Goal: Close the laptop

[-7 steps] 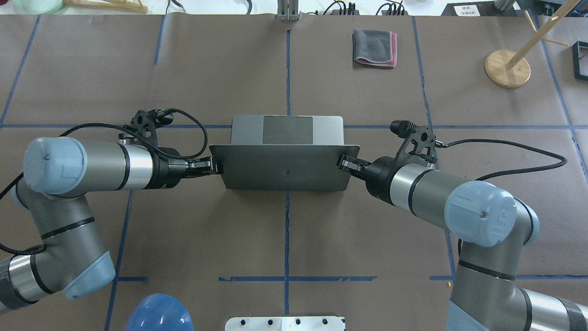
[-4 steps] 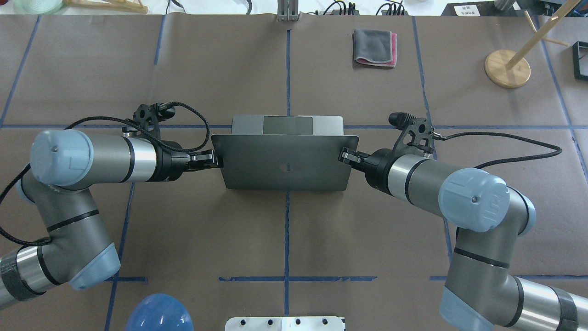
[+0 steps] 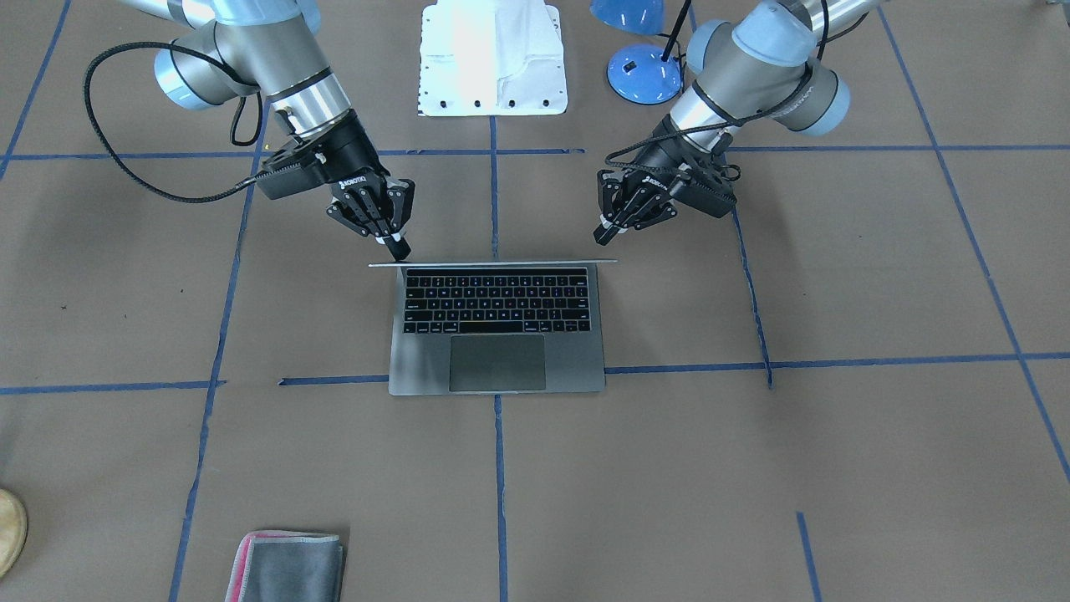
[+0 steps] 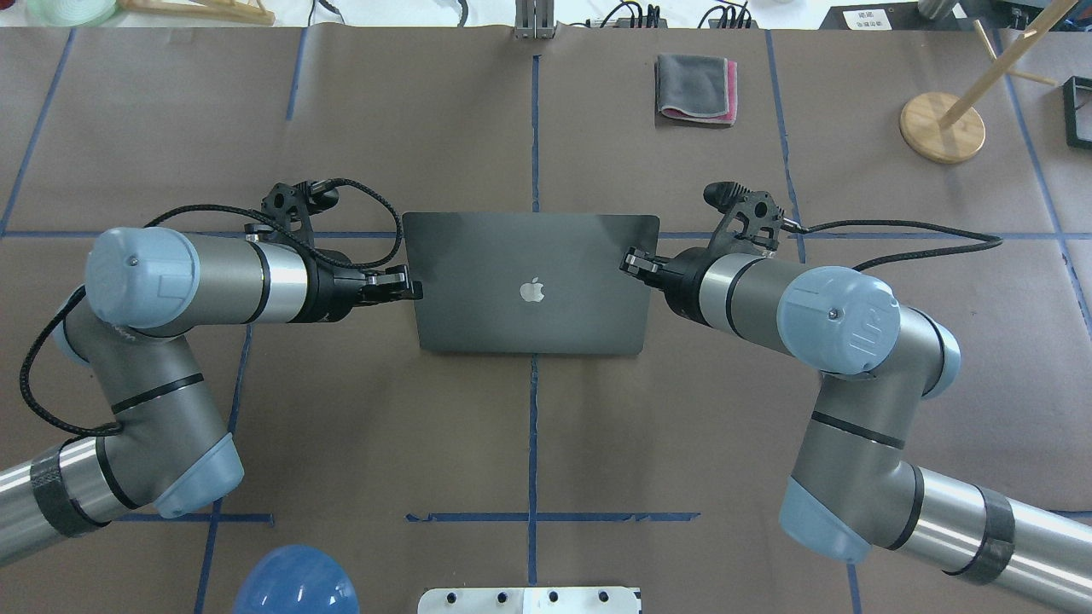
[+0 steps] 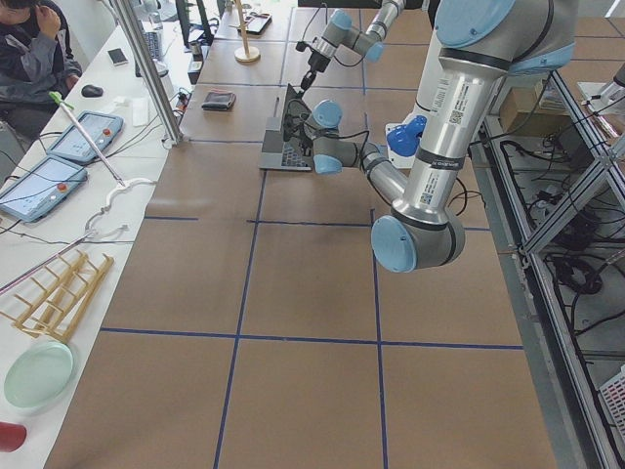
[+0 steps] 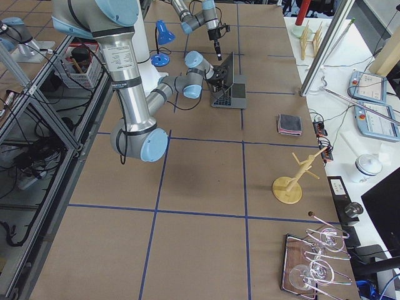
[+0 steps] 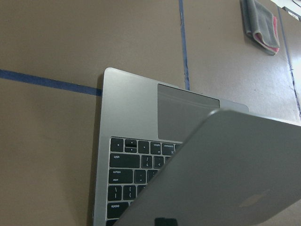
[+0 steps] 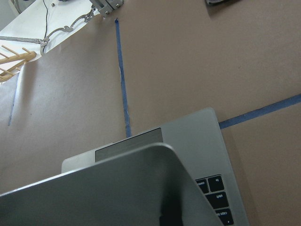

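The grey laptop [image 4: 529,281] sits mid-table, its lid tilted forward over the base with the apple logo facing up. In the front view the lid shows edge-on above the keyboard and trackpad [image 3: 497,361]. My left gripper [image 4: 413,292] is shut, its tips against the back of the lid at the lid's left edge; it also shows in the front view [image 3: 603,238]. My right gripper [image 4: 630,261] is shut against the lid's right edge, and shows in the front view [image 3: 399,249]. Both wrist views look over the lid's back [image 7: 235,179] [image 8: 103,188] down onto the base.
A folded grey-and-pink cloth [image 4: 695,88] lies beyond the laptop. A wooden stand [image 4: 941,126] is at the far right. A blue lamp base [image 3: 644,73] and the white robot base plate [image 3: 491,58] are on the robot's side.
Both grippers have moved forward, away from the robot, pushing the lid down. The lid now covers the trackpad in the overhead view and the apple logo has come into sight.
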Tool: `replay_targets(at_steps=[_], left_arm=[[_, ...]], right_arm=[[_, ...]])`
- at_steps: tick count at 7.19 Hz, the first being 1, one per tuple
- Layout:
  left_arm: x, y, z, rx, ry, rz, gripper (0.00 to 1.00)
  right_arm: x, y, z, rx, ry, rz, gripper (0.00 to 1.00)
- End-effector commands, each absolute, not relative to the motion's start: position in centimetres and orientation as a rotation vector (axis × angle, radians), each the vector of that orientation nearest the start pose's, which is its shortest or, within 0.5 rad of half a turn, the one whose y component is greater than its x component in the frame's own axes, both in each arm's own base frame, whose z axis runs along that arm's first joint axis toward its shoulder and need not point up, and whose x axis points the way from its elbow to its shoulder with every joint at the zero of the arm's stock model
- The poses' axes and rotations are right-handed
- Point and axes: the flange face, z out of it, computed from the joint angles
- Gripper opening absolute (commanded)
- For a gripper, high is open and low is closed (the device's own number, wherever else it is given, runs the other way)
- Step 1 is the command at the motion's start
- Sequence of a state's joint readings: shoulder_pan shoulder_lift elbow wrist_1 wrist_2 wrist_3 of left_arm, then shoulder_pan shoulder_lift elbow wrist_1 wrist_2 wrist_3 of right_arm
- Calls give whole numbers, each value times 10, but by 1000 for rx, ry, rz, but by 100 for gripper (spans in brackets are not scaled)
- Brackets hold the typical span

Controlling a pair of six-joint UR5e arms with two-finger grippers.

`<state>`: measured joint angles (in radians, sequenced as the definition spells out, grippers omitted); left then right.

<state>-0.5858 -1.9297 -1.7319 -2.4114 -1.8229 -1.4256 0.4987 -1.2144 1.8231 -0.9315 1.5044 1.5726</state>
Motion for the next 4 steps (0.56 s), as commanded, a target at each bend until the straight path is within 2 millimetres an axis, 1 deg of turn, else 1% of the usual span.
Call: replay_targets(at_steps=[1,2,3,4], left_arm=[[459,-442,291,284,1320,-211,0],[467,-448,297,280,1302,-216,0],[476,-455,303,275,1284,-219,0],[488,-463,311,267,1261,-224,0]], right_arm=[[-477,-426,278,362,-1180,480,1],[-490,-435,280,361,-1164,485,1],[-496,-439,287,357,-1146,487,1],[-503,-442,301,350,-1118,486,1]])
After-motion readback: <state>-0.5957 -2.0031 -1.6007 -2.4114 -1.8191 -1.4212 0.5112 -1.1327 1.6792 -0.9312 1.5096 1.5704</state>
